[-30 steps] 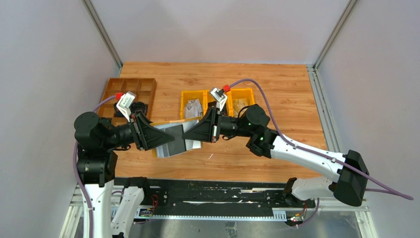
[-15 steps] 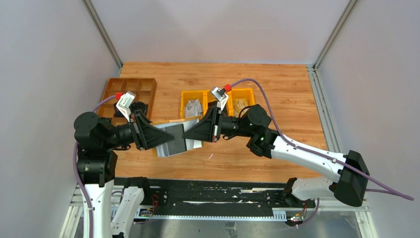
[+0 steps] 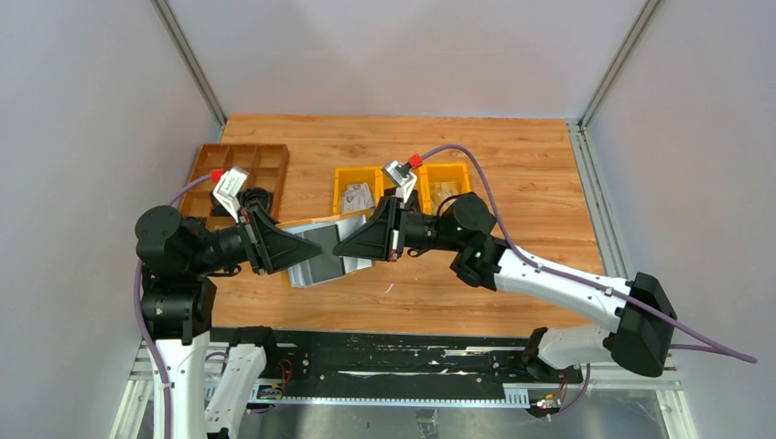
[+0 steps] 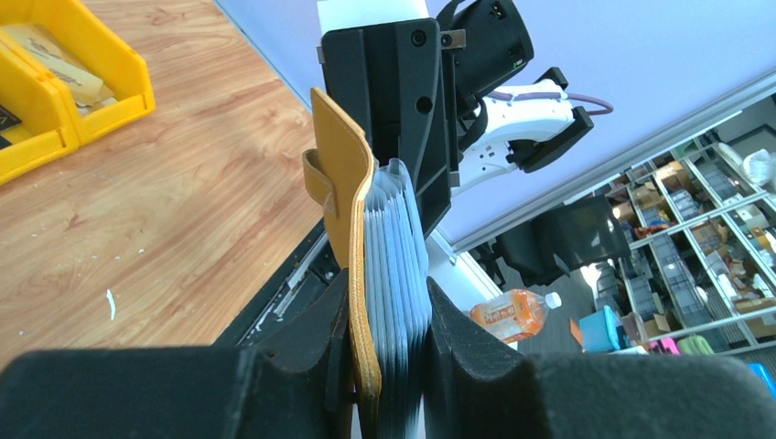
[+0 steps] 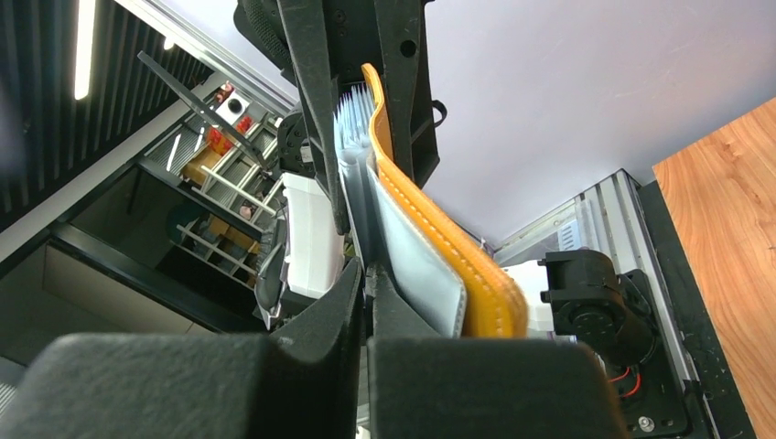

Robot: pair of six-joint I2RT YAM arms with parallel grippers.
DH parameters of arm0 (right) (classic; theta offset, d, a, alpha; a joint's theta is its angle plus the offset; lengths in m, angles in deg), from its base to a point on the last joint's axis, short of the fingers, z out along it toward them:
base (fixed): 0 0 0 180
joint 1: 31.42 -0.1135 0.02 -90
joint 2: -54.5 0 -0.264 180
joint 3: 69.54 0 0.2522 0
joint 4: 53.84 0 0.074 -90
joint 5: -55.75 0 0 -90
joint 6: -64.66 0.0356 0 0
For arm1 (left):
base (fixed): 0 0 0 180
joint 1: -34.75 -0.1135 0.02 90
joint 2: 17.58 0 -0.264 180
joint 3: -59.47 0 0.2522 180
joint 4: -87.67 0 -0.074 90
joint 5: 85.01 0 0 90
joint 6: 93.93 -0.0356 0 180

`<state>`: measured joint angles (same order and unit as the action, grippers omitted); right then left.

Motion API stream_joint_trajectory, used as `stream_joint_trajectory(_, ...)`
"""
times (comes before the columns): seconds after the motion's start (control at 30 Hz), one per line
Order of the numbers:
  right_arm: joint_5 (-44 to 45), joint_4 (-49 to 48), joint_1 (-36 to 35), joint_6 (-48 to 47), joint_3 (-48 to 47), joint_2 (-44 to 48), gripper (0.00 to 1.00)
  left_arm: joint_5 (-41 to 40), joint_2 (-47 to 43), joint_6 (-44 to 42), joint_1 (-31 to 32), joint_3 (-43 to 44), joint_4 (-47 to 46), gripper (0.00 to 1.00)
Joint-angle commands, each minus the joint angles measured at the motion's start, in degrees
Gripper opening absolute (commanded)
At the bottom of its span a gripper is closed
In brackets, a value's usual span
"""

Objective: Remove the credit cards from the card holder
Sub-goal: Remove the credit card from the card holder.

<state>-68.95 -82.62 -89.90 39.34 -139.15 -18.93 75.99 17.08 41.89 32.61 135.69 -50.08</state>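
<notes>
The card holder (image 3: 316,251) is a mustard-yellow wallet with grey lining, held open above the table between both grippers. My left gripper (image 3: 291,254) is shut on its left side; the left wrist view shows the pads clamping the yellow cover (image 4: 343,174) and the stack of grey pockets (image 4: 395,265). My right gripper (image 3: 346,247) meets it from the right. In the right wrist view its pads are pressed together on a thin grey card edge (image 5: 366,229) beside the wallet's yellow flap (image 5: 448,261). The rest of the cards are hidden in the pockets.
Two yellow bins (image 3: 357,194) (image 3: 446,183) with papers stand behind the grippers. A brown compartment tray (image 3: 240,165) sits at the back left. A small white scrap (image 3: 389,288) lies on the wood near the front edge.
Both grippers and the wallet have barely moved. The left gripper has closed a little further; the right grip looks unchanged.
</notes>
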Motion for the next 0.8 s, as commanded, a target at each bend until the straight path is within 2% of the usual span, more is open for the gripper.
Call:
stream_joint_trajectory(0.0, 0.8, -0.7, 0.3, 0.0, 1.1, 0.9, 0.00, 2.1, -0.2, 1.4, 0.3, 2.5, -1.6, 0.22)
stream_joint_trajectory(0.13, 1.2, -0.3, 0.6, -0.1, 1.9, 2.0, 0.00, 0.4, -0.6, -0.4, 0.2, 3.0, -0.1, 0.36)
stream_joint_trajectory(0.43, 3.8, -1.2, 0.6, 0.8, 1.8, 1.9, 0.00, 0.8, -3.9, -0.5, 0.3, -0.7, 1.2, 0.42)
stream_joint_trajectory(0.5, 3.9, -2.7, 0.5, 2.1, 1.6, 0.9, 0.00, 0.6, -4.4, -0.2, 0.3, -1.6, 0.8, 0.40)
stream_joint_trajectory(0.67, 3.0, -5.2, 0.1, 3.6, 1.5, -0.8, 0.00, 0.3, -3.2, 0.6, 0.3, -0.9, 0.1, 0.19)
stream_joint_trajectory(0.77, 2.8, -5.4, 0.1, 3.9, 2.2, -0.6, 0.02, 0.4, -2.1, 0.2, 0.3, 0.4, 0.6, 0.13)
